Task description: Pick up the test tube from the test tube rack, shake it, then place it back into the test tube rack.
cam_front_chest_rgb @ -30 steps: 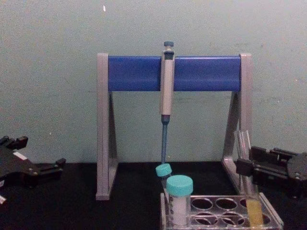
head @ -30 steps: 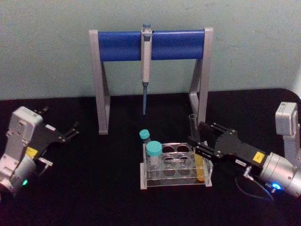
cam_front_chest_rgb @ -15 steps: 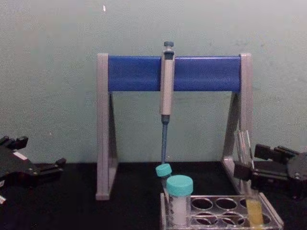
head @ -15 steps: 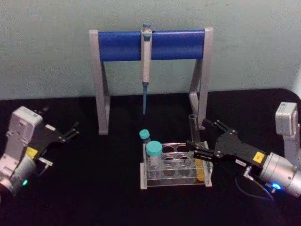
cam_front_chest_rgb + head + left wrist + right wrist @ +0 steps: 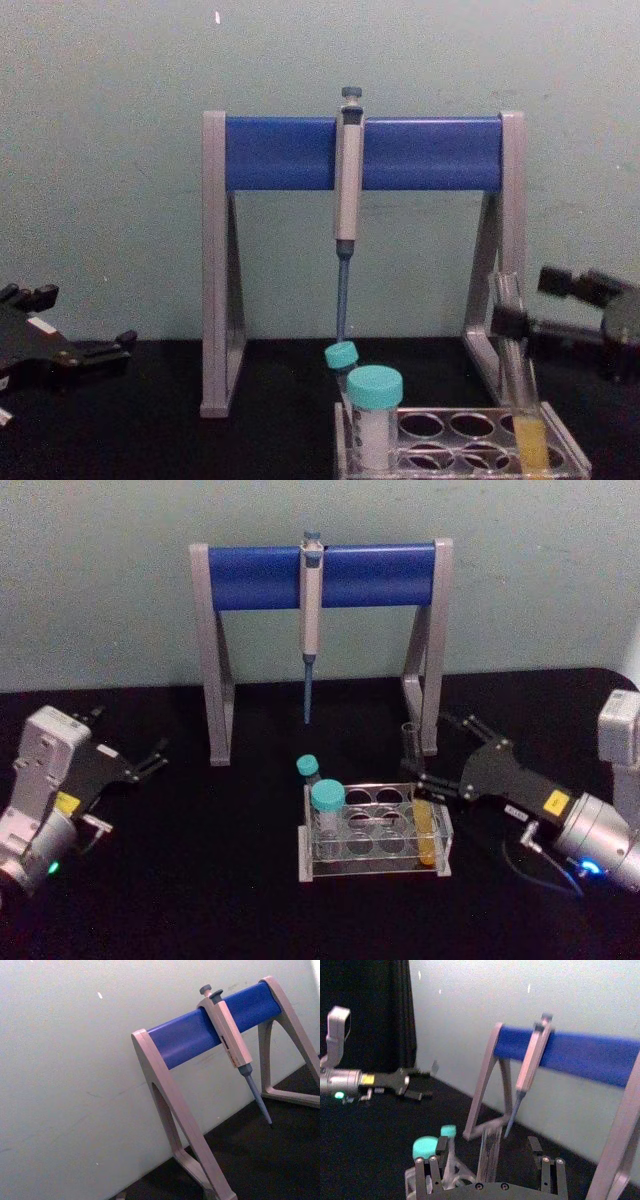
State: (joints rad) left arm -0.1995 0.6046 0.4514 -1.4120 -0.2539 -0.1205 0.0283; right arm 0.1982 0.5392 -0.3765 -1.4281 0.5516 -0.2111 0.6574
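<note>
The test tube (image 5: 420, 810), long, thin, clear and uncapped with yellow-orange liquid in its lower part, stands in the test tube rack (image 5: 375, 832) at the corner nearest the right gripper (image 5: 432, 752), its upper part between the spread fingers, which do not touch it. The right gripper's body bears a small yellow label, its writing unreadable. The left gripper (image 5: 152, 759) rests parked well off to the far side, fingers apart.

We see our right gripper (image 5: 428, 755) reaching in from the right, low over the table, its two fingers (image 5: 458, 721) spread wide apart and holding nothing; its wrist trails back toward the right edge. Our left gripper (image 5: 155, 758) sits idle at the far left, fingers parted, pointing inward.
</note>
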